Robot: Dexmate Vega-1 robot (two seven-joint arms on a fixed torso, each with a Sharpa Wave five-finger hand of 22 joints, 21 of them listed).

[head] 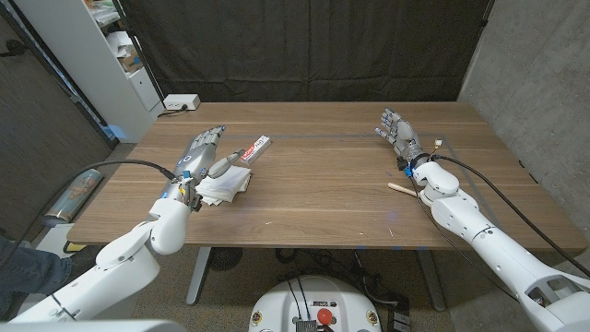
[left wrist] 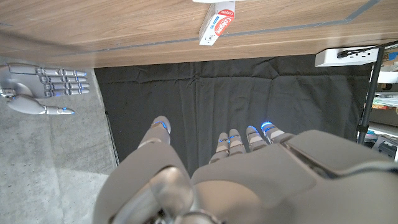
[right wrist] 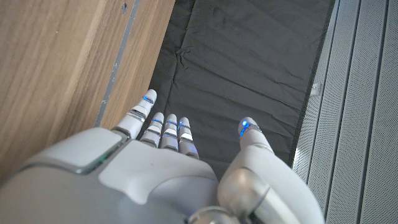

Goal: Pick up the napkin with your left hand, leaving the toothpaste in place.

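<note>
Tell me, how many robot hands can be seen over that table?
2. The left hand is over the table's left side, just beside the white napkin and the toothpaste. The right hand is over the far right side, fingers apart, holding nothing.

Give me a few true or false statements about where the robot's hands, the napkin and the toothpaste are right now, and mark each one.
1. The napkin lies on the table beside the left hand. True.
2. The left hand is holding the napkin up off the table. False: the napkin lies on the wood and the hand's fingers are apart, holding nothing.
3. The toothpaste lies just past the napkin, toward the table's far edge. True.
4. The right hand grips the toothpaste. False: the right hand is open at the other side of the table, far from the toothpaste.
5. A small wooden stick lies near the right arm. True.
</note>
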